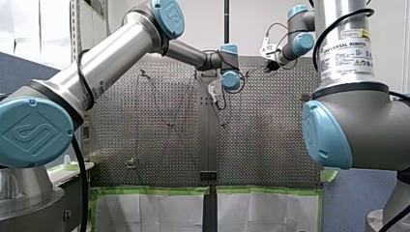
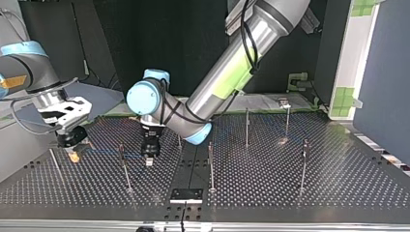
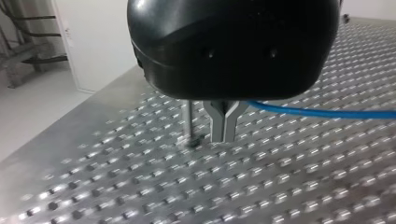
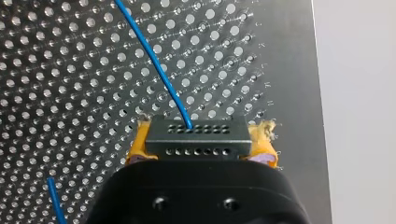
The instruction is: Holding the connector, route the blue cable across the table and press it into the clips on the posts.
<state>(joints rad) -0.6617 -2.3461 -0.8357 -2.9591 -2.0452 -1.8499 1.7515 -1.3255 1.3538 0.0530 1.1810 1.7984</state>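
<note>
My right gripper [image 4: 201, 149] has its yellow pads [image 4: 140, 148] shut on the black connector [image 4: 194, 140]. The blue cable [image 4: 152, 58] leaves the connector's face and runs ahead over the perforated table. In the top view my right gripper [image 2: 73, 147] hangs low at the left, and a faint length of cable [image 2: 109, 153] leads toward my left gripper [image 2: 150, 159]. My left gripper's [image 3: 224, 133] metal fingers are shut, tips just above the table beside a thin post [image 3: 189, 122]. The cable [image 3: 322, 112] meets those fingers near their root; I cannot tell whether it is gripped.
Several thin upright posts stand on the table, among them one [image 2: 124, 169] beside my left gripper, one [image 2: 211, 166] near the middle and one [image 2: 304, 164] at the top view's right. A black plate [image 2: 186, 195] lies at the near edge.
</note>
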